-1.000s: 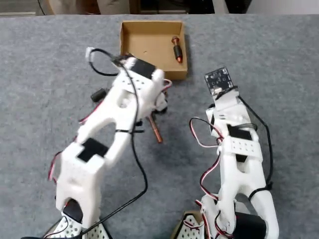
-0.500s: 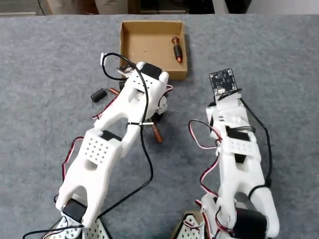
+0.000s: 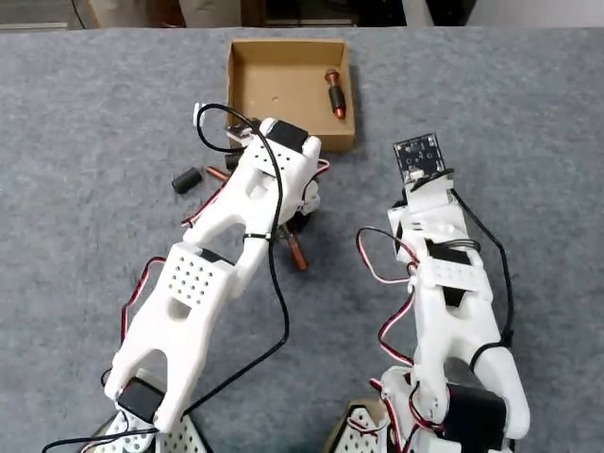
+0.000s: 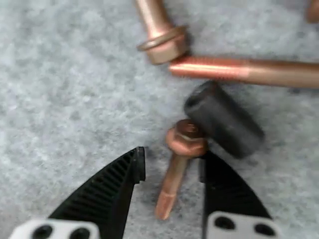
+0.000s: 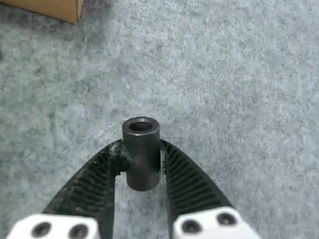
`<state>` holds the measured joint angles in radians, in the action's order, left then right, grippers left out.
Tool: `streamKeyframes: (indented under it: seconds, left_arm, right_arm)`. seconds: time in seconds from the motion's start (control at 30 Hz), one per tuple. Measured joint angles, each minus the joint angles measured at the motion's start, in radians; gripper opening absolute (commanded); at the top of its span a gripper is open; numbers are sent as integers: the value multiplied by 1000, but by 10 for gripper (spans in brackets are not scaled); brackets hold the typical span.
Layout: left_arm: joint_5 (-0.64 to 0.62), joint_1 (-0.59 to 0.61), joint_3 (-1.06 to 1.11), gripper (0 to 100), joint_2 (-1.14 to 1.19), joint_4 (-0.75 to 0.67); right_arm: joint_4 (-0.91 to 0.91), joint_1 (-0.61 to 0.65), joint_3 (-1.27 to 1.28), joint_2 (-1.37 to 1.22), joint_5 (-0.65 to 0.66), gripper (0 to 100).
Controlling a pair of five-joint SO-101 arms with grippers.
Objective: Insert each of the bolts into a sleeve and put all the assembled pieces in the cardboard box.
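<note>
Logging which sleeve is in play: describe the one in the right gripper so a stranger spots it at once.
Find the right gripper, above grey mat near the cardboard box. The black sleeve stands upright between its fingers, bore facing up; a loose sleeve lies on its side among bolts.

Open cardboard box (image 3: pixel 255 57) holds one sleeved bolt (image 3: pixel 335 94) lying flat; a copper bolt (image 3: pixel 297 253) and a black sleeve (image 3: pixel 188 179) lie loose near it; second sleeve (image 5: pixel 141 134) upright, clamped in right gripper (image 5: pixel 139 154).

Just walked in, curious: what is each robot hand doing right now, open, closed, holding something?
Left hand: open, astride a loose copper bolt.
Right hand: closed on a black sleeve.
</note>
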<state>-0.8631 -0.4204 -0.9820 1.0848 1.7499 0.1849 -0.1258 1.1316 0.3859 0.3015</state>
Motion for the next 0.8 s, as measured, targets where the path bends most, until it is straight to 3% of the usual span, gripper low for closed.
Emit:
streamKeyframes:
  seconds: [0.03,0.57,0.8]
  left_arm:
    - [21,0,-26,11,11,-2]
    - [338,-5,-130,18,6,-9]
    - [552,6,-109,18,-178,-6]
  right_arm:
    - [0,0,0,-2,0,2]
    - [0,0,0,-5,0,2]
    - [0,18,41,215,0,2]
